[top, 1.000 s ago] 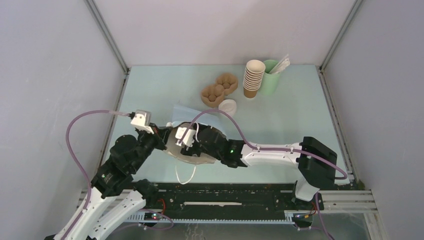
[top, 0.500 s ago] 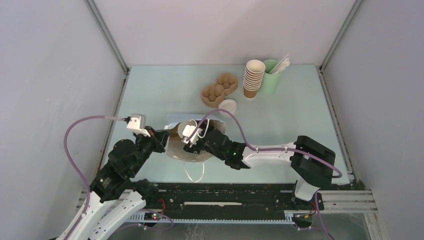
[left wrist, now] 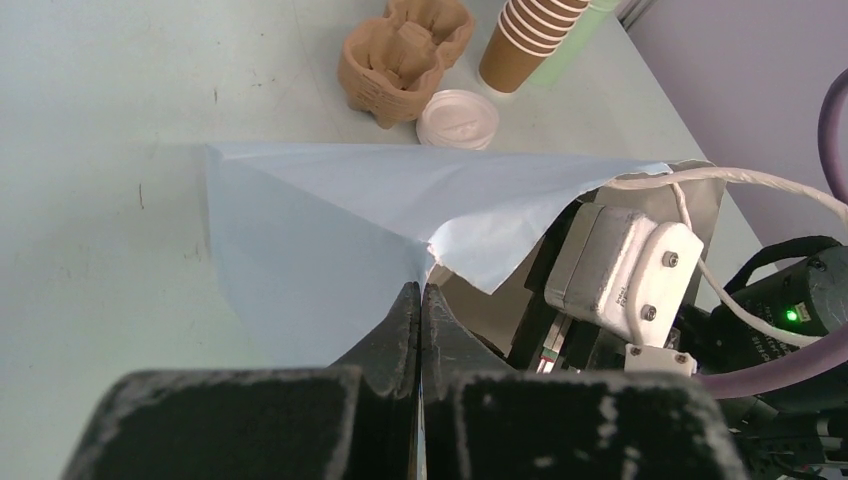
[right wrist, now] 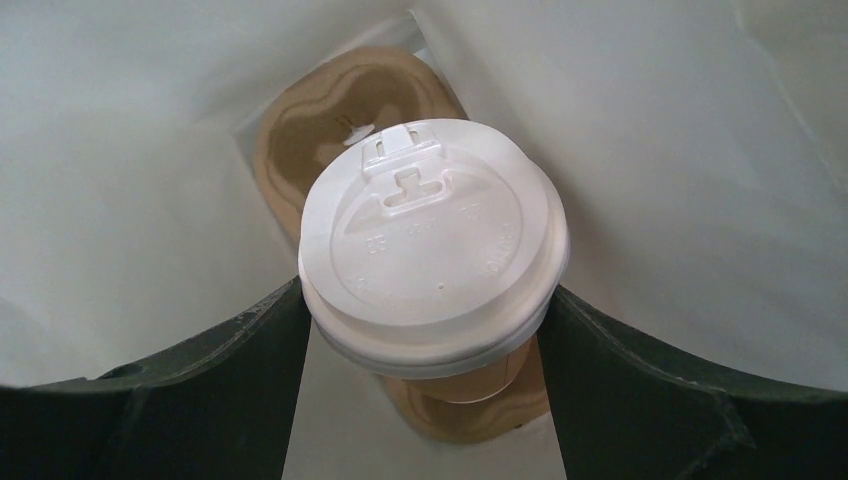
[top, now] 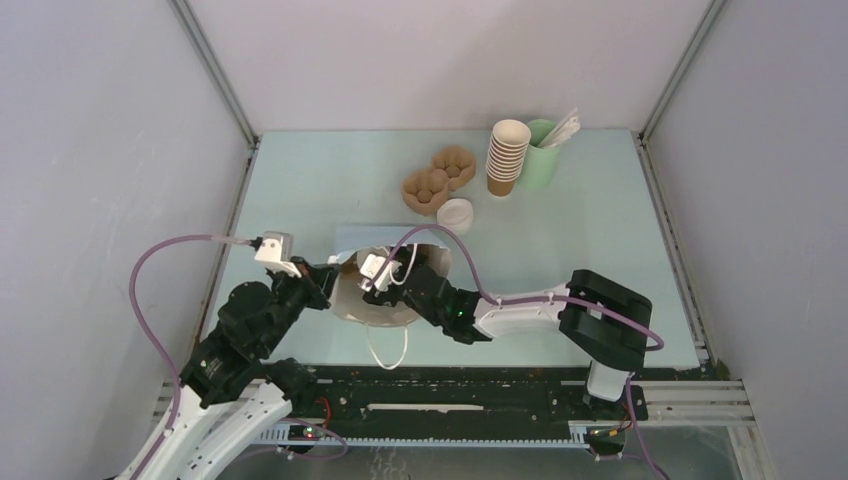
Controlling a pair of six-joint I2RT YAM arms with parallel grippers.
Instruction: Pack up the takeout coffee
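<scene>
The takeout coffee (right wrist: 432,245), a brown paper cup under a round white lid, hangs inside a pale blue paper bag (left wrist: 300,220). My right gripper (right wrist: 425,295) is shut on it, one dark finger pressing each side of the lid. Below the cup, a brown pulp carrier (right wrist: 300,130) lies on the bag's floor. In the top view the right arm reaches into the bag (top: 352,238), and its fingers and the cup are hidden there. My left gripper (left wrist: 420,292) is shut on the bag's rim, holding the mouth open at the left side (top: 330,272).
One pulp cup carrier sits behind the bag, with a loose white lid (top: 455,213) beside it. A stack of lidless brown cups (top: 506,157) and a green cup of sticks (top: 545,150) stand at the back right. Walls enclose the table.
The right arm has turned slightly in the bag with the cup. The bag's mouth has drawn in around it. The left gripper kept its hold and shifted slightly.
</scene>
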